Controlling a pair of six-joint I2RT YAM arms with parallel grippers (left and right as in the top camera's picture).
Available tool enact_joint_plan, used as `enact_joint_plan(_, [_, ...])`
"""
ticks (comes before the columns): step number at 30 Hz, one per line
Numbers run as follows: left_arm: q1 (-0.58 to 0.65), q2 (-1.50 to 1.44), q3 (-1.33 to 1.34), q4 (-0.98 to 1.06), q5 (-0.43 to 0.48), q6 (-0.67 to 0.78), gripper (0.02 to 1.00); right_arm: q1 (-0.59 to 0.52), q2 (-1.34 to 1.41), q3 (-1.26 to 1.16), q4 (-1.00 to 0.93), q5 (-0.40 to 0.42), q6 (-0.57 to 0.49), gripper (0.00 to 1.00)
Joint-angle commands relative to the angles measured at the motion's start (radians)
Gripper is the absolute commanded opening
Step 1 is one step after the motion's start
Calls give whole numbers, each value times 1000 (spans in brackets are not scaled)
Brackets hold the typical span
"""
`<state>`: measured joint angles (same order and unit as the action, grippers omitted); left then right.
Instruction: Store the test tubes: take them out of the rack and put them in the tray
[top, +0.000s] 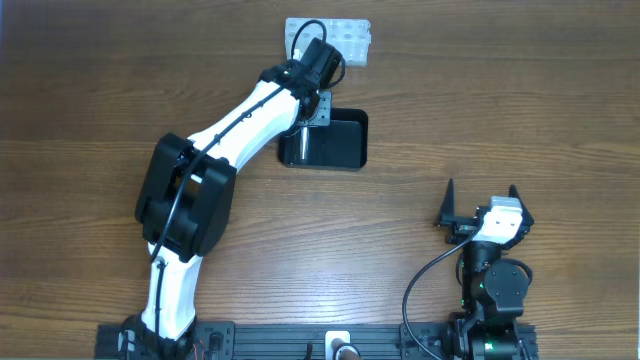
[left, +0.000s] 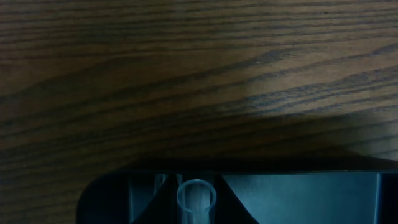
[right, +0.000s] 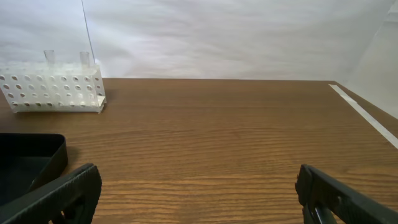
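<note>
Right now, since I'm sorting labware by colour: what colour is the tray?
Black tray, clearest in the top view.

rack (top: 352, 42) behind tray (top: 362, 140), L gripper (left: 196, 213) w/ tube (left: 196, 193) over tray

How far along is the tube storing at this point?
Done: I can't make out any tube lying in the tray yet. In hand: the left gripper holds one test tube over the tray. Left: two tubes stand upright in the rack, and the held one needs setting down. The right gripper sits open, away from both.
</note>
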<state>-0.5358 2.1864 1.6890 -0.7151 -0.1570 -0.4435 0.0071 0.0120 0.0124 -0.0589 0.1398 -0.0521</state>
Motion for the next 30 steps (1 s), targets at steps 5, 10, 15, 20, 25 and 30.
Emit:
enact_joint_plan(5, [-5, 6, -7, 0, 7, -13, 345, -6, -6, -7, -2, -4, 2, 991])
enact_joint_plan(10, [-5, -53, -7, 4, -38, -13, 362, -6, -6, -7, -2, -4, 2, 993])
enact_joint_plan(15, [6, -147, -7, 106, -135, 31, 380, -6, -6, -7, -2, -4, 2, 993])
enact_joint_plan(20, [51, -188, -7, 354, -132, 182, 577, -6, -6, -7, -2, -4, 2, 993])
enact_joint_plan(25, [91, -188, -7, 513, -116, 242, 741, -6, -6, -7, -2, -5, 2, 993])
enact_joint_plan(30, [116, -167, -7, 638, -14, 337, 866, -6, -6, -7, -1, -4, 2, 991])
